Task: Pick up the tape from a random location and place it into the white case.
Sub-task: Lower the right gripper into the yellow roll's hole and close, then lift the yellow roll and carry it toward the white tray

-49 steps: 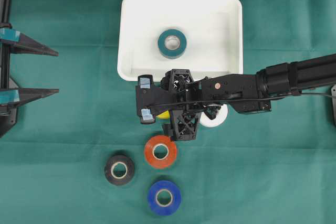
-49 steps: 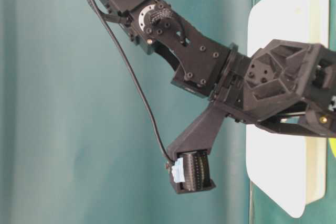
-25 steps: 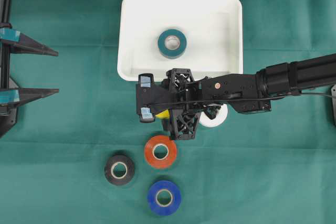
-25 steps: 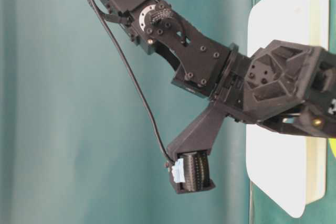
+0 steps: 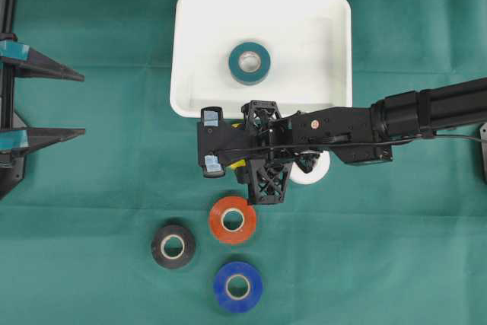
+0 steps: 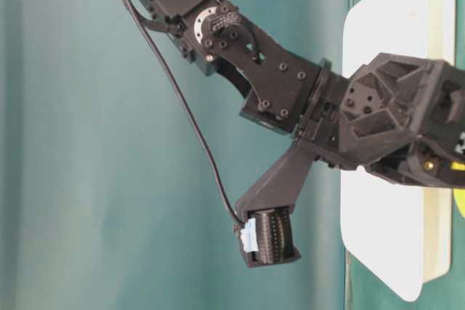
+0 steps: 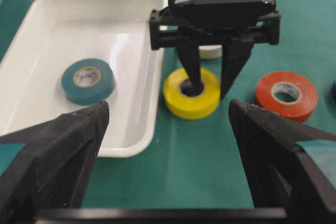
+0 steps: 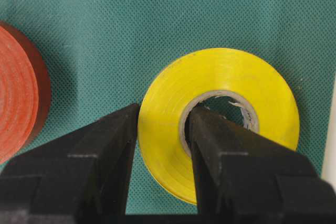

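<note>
Overall, left to right, overhead view unless another is named.

Left gripper (image 5: 80, 104): at the left edge, its two pointed fingers spread wide with nothing between them, well apart from every roll.

Black roll (image 5: 173, 246): flat on the green cloth (image 5: 91, 249), at lower left of the group.

White case (image 5: 190, 97): at top centre, with a teal roll (image 5: 249, 62) lying flat inside it.

Right gripper (image 7: 210, 85): closed on the yellow tape (image 7: 191, 93); in the left wrist view one finger stands in the roll's core and the other against its outer wall. The right wrist view shows the ring's wall pinched between both fingers (image 8: 105, 161).

Yellow tape, place: flat on the cloth, just beside the near rim of the white case and outside it; in the overhead view only a sliver shows beneath the gripper.

Orange roll (image 5: 233, 220): below the gripper, near the yellow tape but apart from it.

Blue roll (image 5: 238, 286): lowest of the group.

White roll (image 5: 313, 173): partly hidden under the wrist.

Right arm (image 5: 426, 112): reaches in from the right edge, stretched out low across the cloth, gripper tilted down onto the tape.

Change from one second ago: the right jaws stood wide then and have now closed on the roll's wall; arm, rolls and left gripper sit as before.
</note>
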You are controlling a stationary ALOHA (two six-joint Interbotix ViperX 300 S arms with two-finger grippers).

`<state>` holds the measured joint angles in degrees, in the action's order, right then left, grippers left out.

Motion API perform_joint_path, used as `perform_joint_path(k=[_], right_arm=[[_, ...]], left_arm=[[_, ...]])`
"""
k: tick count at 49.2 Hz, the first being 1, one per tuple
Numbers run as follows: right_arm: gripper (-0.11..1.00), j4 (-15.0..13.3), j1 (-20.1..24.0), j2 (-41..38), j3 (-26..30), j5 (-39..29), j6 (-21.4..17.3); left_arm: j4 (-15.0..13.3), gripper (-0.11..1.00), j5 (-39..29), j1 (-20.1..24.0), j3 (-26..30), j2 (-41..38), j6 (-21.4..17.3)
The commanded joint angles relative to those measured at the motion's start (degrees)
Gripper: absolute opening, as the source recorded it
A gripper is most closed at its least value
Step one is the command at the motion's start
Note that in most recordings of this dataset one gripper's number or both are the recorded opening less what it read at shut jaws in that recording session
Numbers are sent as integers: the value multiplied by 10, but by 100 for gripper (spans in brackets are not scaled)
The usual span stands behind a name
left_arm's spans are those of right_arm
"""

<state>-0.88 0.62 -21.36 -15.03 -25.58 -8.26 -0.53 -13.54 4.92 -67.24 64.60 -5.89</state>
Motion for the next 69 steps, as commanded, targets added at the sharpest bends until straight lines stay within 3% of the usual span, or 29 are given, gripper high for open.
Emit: perform_joint_path(k=[1,27,52,69], right_arm=[[32,-1,4,19,14,-7,-1],[32,-1,9,103,92,-148,-1],[32,-11,11,134,192,-305,-3],[32,-22,19,149,236,-355,-3]], left_arm=[[-1,91,3,2,5,-7,1],[-1,91,2,2,4,-7,1],[-1,91,3,2,4,-7,1],[-1,91,3,2,2,-7,1]])
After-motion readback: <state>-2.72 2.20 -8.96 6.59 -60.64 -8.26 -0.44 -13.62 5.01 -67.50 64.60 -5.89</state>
